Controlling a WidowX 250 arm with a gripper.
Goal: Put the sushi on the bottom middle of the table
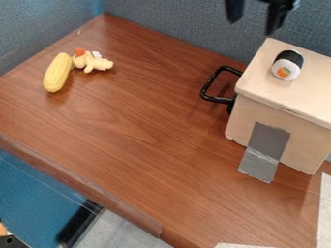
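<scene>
1. The pincer (251, 27) is at the far edge, a little left of the sushi (288, 66), its 2 fingers spread well apart with nothing between them.
2. The sushi roll rests on top of the pale box (304, 94) at the right, so it is off the worktop (139, 126) and the task looks to be at its start, with the grasp to come.
3. The roll is round-sided and its white end faces near. If 1 finger touches it before the other, it could well roll across the lid and drop off the left or near side.
4. Coming down too low could press the fingertips into the lid; closing too high could pinch only the curved top and let the roll slip out.
5. On the way to the near middle, a low path risks clipping the box's lid edge or the black handle (217, 99) on its left side, knocking the sushi loose or shifting the box.
6. The worktop's near edge slants down to the right, with the floor (123, 225) beyond it. A release too near that edge, or from too high, could send the roll over.
7. The corn (57, 72) and the plush toy (92, 62) lie far left, and seem unlikely to get in the way.
</scene>
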